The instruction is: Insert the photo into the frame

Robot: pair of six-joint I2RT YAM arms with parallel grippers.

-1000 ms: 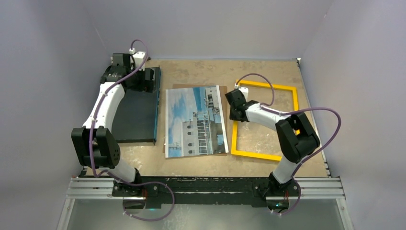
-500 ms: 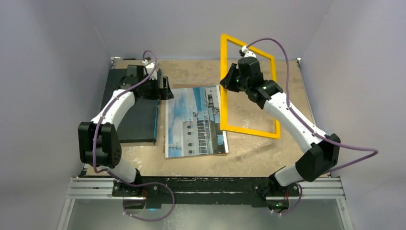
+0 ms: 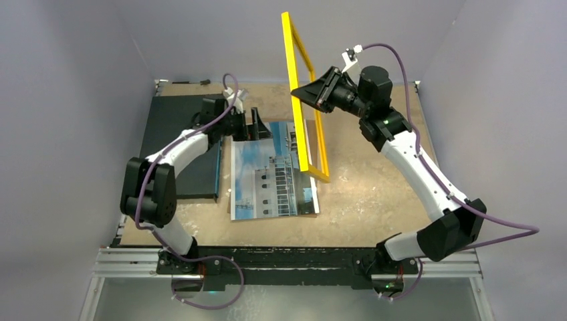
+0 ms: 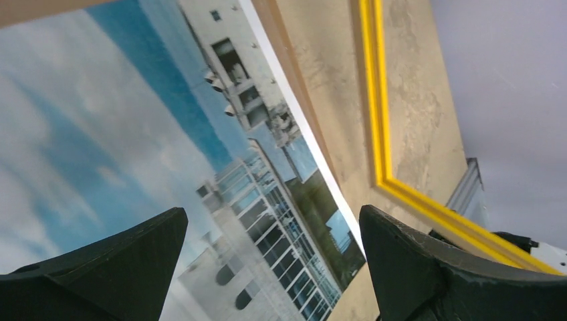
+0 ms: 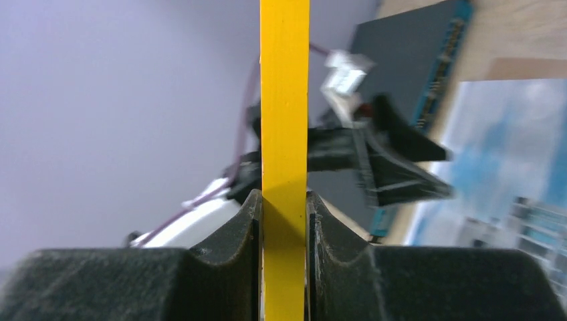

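Frame (image 3: 300, 134) is the big yellow thing, and it stands up on its thin edge above the brown table (image 3: 374, 194), tipped a bit, with its long sides going up and down. I cannot tell if its low corner touches the table. My right claw (image 3: 311, 93) is shut tight on one yellow bar. Next in size is the photo (image 3: 267, 174) of sky and a building. It lies flat, face up, on a brown board (image 4: 269, 13), just to the left of the frame and below it, with its long sides running from near me to far away. So I think the frame must tip down leftward and lie flat for the two to meet. My left claw (image 3: 249, 127) is the nearer one to the photo. It hangs over the far end, spread wide open with nothing in it.
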